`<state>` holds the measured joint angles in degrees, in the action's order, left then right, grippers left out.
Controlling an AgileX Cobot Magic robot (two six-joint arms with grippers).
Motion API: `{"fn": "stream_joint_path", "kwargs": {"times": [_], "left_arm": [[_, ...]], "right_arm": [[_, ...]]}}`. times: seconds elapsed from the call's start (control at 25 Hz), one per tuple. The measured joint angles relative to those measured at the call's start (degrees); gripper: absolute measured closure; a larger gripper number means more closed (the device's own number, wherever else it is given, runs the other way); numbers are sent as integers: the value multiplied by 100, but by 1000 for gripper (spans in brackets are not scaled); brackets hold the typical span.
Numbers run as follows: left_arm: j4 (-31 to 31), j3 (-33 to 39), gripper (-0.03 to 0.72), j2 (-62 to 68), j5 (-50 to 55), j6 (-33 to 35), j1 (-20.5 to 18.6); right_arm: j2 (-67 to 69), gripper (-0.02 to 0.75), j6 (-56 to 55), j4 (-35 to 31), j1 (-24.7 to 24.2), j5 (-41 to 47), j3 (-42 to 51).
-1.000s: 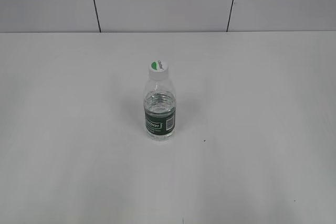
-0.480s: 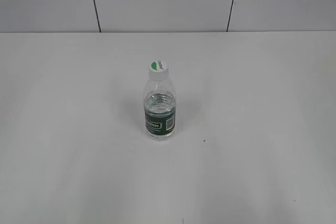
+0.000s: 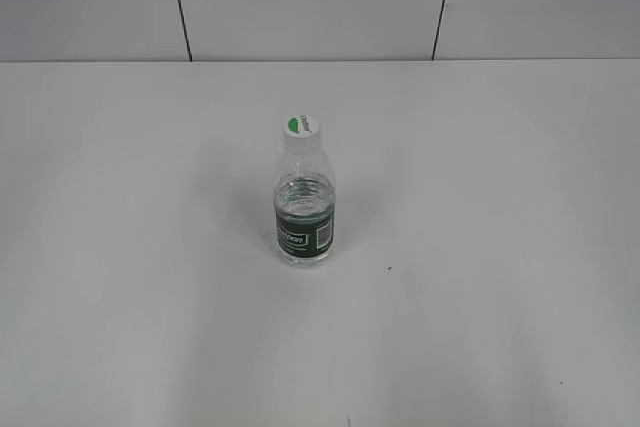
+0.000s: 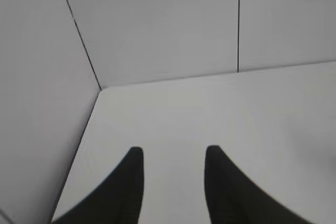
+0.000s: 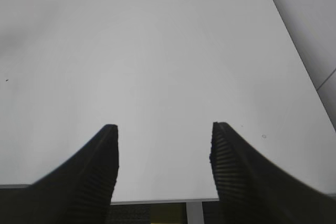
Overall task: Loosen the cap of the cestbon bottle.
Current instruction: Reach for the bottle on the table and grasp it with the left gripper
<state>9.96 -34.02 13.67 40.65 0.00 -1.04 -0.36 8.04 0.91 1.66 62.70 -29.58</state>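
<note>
White tabletop (image 3: 500, 247) held a small clear plastic green-labelled cestbon bottle (image 3: 305, 209), upright, white round cap (image 3: 301, 127) on. Left gripper (image 4: 173, 153) and right gripper (image 5: 164, 129) gaped empty, away from the bottle; approach not begun; next, steady body, grasp cap.

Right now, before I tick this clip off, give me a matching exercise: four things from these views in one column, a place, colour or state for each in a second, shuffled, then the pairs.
Column one:
1. cap
2. cestbon bottle
3. left gripper
4. right gripper

Column two:
A. open and empty, over the table by its corner where two walls meet
B. white with a green mark
C. open and empty, over the table near its front edge
D. upright mid-table, dark green label band

Pairs: 1-B, 2-D, 3-A, 4-C
</note>
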Motion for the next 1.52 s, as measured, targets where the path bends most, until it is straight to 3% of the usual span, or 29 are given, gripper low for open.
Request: {"fn": "stream_joint_path", "kwargs": {"times": [1.0,1.16,1.52], "left_arm": [[-39,12,442,5331,-6001,-106,0],[532,17,442,5913,-6507,-405,0],[2406,23,442,7185,-8247,-1962,0]], "right_arm": [[0,305,0,0,0,0,0],[0,305,0,0,0,0,0],[0,305,0,0,0,-6,0]]}}
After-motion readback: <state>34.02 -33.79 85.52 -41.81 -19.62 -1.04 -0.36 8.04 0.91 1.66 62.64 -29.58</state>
